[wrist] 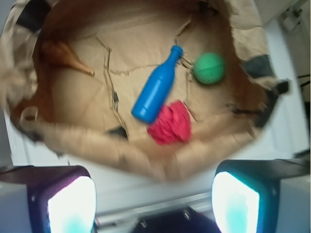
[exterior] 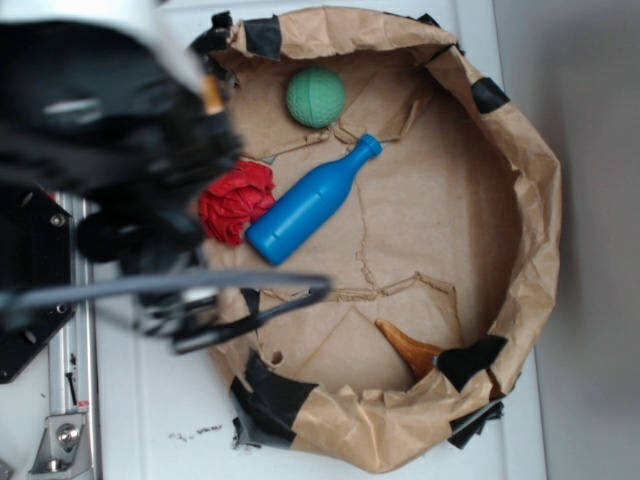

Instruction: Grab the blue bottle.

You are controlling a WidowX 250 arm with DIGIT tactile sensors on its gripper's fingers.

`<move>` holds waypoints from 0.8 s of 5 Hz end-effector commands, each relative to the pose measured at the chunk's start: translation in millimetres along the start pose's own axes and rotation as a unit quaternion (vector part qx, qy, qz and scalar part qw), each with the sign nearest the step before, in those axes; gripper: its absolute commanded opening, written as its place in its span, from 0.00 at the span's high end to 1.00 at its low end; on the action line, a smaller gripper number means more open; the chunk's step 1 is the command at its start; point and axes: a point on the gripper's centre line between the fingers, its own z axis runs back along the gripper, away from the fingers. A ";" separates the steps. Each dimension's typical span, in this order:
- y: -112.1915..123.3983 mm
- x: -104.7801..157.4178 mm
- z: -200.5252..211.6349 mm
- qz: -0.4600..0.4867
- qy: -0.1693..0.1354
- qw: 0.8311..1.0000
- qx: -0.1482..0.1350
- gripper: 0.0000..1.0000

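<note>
The hand (wrist: pixel 154 194) sits at the bottom of the wrist view with its two fingers (wrist: pixel 73 204) wide apart and nothing between them. It is outside the paper basin (exterior: pixel 530 200), short of the near rim, over the white table (exterior: pixel 150 420). Both views are motion-blurred around the arm, so its exact height over the rim cannot be told.

Nearest risk: the crumpled paper wall. It stands between the hand and the contents, and a low approach would likely catch it and drag or tip the whole basin, shifting everything inside.

Next in: the red cloth lump (wrist: pixel 170 124). It lies just beside the base of the blue bottle (wrist: pixel 156 89), seemingly touching it. A grasp near the base could close on cloth as well, or push the lump into the bottle and roll it.

The blue bottle lies on its side on the basin floor, base toward the hand, neck and cap pointing away. The body looks smooth and round, so fingers closing off-centre or along its length would probably squirt it sideways. Mid-body, across the axis, looks safest.

Further: the green ball (wrist: pixel 209 68) sits near the cap, slightly apart; a nudged bottle could send it rolling. The brown object (wrist: pixel 65 57) at the left wall in the wrist view is well apart, no concern.
</note>
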 end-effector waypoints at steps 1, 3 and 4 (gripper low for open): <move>10.9 57.2 -74.2 -0.022 -0.063 0.997 -0.029 0.00; -9.1 44.8 -154.0 0.089 0.017 0.989 -0.112 0.00; -11.0 52.9 -158.0 0.132 0.022 0.986 -0.097 0.00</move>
